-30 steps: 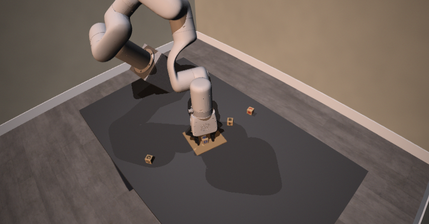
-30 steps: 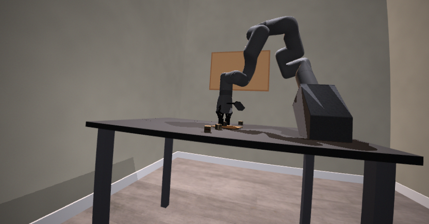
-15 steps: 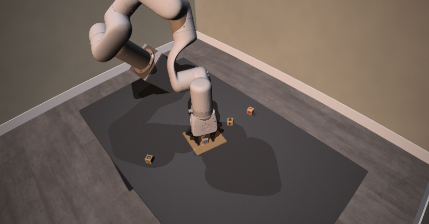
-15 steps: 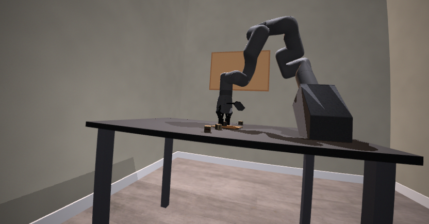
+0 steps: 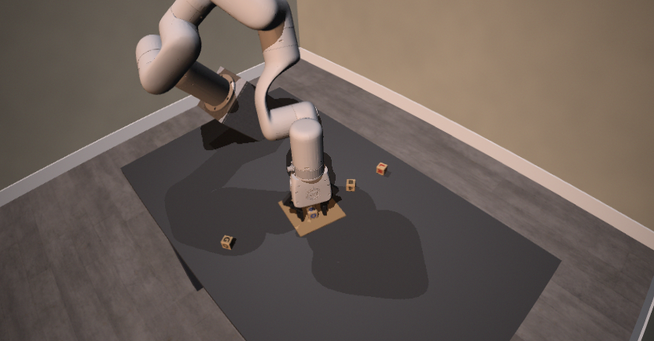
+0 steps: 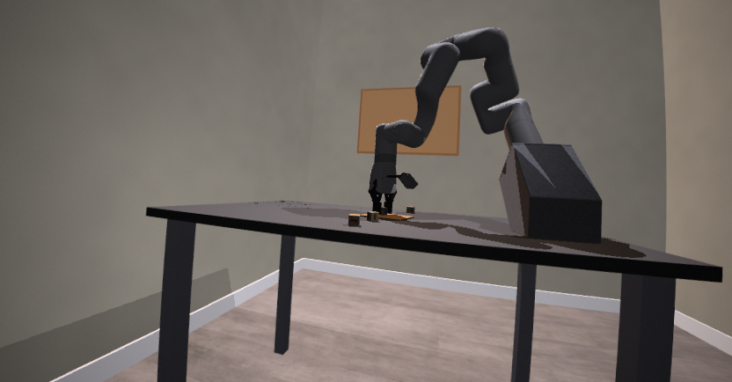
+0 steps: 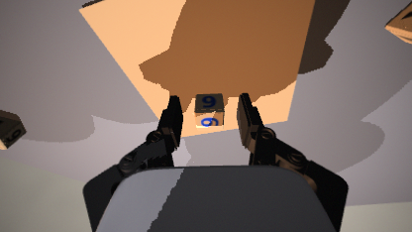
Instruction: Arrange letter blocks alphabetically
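My gripper (image 5: 312,214) (image 6: 383,210) (image 7: 209,105) is open, low over the tan mat (image 5: 299,228) (image 6: 404,217) (image 7: 139,30). Its fingers stand on either side of a block with blue marks (image 5: 312,213) (image 7: 209,110), with a gap on each side in the wrist view. That block is on the mat, near one edge; its two visible faces each show a 9- or 6-like mark. Off the mat lie a B block (image 5: 350,184) (image 6: 372,216) (image 7: 403,25), a block with red marks (image 5: 381,169) (image 6: 354,220) and, on the other side, a G block (image 5: 226,242) (image 6: 410,209) (image 7: 11,130).
The dark table (image 5: 255,288) (image 6: 460,246) carries the robot base (image 5: 233,105) (image 6: 563,210) at its back in the top view. The B block stands close to the mat's corner, and the red-marked block is farther out. The arm's shadow falls over part of the mat.
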Controlling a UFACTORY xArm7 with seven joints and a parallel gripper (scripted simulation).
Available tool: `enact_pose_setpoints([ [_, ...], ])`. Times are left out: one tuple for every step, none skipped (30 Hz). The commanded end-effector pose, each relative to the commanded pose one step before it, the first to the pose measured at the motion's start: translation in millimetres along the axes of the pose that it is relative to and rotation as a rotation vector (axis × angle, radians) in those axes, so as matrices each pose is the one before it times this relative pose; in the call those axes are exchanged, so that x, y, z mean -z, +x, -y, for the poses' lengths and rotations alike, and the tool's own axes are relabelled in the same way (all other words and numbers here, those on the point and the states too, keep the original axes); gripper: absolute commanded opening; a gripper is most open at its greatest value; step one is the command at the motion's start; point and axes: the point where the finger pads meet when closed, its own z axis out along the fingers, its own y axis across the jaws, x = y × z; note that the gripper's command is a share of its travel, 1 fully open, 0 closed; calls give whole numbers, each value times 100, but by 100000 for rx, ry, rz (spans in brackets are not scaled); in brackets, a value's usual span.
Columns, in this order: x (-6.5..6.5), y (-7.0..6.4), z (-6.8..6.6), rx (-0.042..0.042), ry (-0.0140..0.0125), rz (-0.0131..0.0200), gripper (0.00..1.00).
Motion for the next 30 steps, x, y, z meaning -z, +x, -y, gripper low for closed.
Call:
enact_pose_setpoints([
  [141, -125, -115, 3, -270, 285, 63],
  [0, 0, 0, 0, 0, 0, 42],
  [0, 0, 0, 0, 0, 0, 42],
  [0, 0, 0, 0, 0, 0, 42],
  [0, 0, 0, 0, 0, 0, 42],
  [0, 0, 0, 0, 0, 0, 42],
  [0, 0, 0, 0, 0, 0, 42],
  [0, 0, 0, 0, 0, 0, 42],
  [0, 0, 0, 0, 0, 0, 42],
  [0, 0, 0, 0, 0, 0, 42],
  [0, 0, 0, 0, 0, 0, 42],
  [0, 0, 0, 0, 0, 0, 42],
  [0, 0, 0, 0, 0, 0, 42],
  [0, 0, 0, 0, 0, 0, 42],
  [0, 0, 0, 0, 0, 0, 42],
  [0, 0, 0, 0, 0, 0, 42],
  [0, 0, 0, 0, 0, 0, 42],
  [0, 0, 0, 0, 0, 0, 42],
  [0, 0, 0, 0, 0, 0, 21],
  [0, 0, 0, 0, 0, 0, 21],
  [0, 0, 0, 0, 0, 0, 21],
  [0, 0, 0, 0, 0, 0, 21],
  [0, 0, 0, 0, 0, 0, 21],
  [0, 0, 0, 0, 0, 0, 21],
  [0, 0, 0, 0, 0, 0, 21],
  [0, 0, 0, 0, 0, 0, 21],
  [0, 0, 0, 0, 0, 0, 21],
  [0, 0, 0, 0, 0, 0, 21],
  [0, 0, 0, 0, 0, 0, 21],
  [0, 0, 0, 0, 0, 0, 21],
])
